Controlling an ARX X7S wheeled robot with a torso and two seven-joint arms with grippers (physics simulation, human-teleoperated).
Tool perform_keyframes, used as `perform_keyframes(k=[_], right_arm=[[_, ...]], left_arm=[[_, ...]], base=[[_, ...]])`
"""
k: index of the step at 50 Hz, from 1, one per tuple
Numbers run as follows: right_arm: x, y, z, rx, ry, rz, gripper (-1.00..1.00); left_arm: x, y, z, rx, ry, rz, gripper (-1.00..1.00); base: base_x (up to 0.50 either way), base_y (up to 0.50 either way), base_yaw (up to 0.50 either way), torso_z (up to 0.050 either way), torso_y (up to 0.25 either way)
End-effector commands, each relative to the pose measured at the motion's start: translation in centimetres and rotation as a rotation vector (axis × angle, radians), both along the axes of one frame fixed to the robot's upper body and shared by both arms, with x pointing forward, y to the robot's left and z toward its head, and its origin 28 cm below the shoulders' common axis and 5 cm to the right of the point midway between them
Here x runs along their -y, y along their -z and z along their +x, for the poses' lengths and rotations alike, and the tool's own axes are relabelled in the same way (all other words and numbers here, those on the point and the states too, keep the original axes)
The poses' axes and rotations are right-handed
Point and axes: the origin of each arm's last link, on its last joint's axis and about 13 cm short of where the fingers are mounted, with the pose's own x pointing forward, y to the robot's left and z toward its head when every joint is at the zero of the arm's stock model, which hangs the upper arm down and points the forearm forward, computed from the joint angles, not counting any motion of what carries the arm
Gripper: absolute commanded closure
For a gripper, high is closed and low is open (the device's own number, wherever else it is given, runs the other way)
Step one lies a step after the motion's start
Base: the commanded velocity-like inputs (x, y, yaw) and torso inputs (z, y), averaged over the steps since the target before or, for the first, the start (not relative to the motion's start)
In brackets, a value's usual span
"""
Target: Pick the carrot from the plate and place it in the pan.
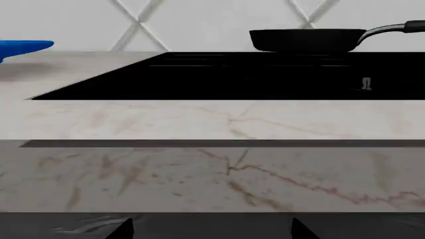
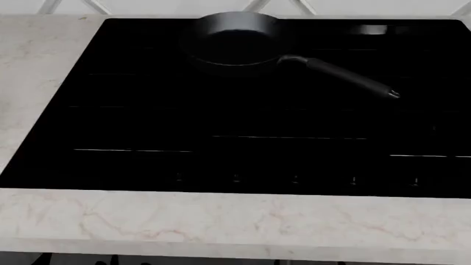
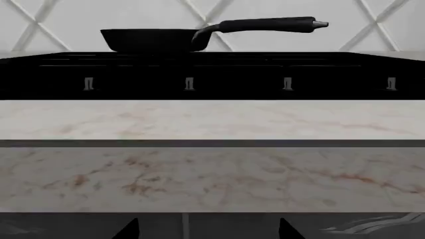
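Observation:
The black pan stands at the back of the cooktop, its long handle pointing right and toward me. It also shows in the left wrist view and the right wrist view. The blue plate shows only edge-on in the left wrist view, on the counter left of the cooktop. The carrot is not in view. My left gripper and right gripper are both open and empty, low in front of the counter's front edge, far from pan and plate.
A black glass cooktop fills most of the marble counter, with touch controls along its front. A white tiled wall stands behind. The counter's front face stands right before both wrist cameras.

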Motion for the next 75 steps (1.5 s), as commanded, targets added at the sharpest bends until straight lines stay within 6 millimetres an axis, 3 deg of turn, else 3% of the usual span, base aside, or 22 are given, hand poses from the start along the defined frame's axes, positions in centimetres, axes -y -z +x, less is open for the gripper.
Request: perform_keyframes(k=[1,45,75], right_arm=[[0.0,0.0,0.0,0.0,0.0,0.0,-1.0],[-0.4,-0.9,-0.1,0.025,-0.005,-0.004,-1.0],[-0.3,-1.0,-0.3,0.031,0.0,0.005,-1.0]], left_arm=[[0.0,0.0,0.0,0.0,0.0,0.0,-1.0],[0.1,-0.4,-0.2,0.024,0.026,-0.057,-1.0],[0.3,-0.7,-0.3,0.021,0.041,-0.06,-1.0]], base=[[0.0,0.0,0.0,0.0,0.0],[-0.12,0.0,0.0,0.0,0.0],[0.0,0.0,0.0,0.05,0.0]])
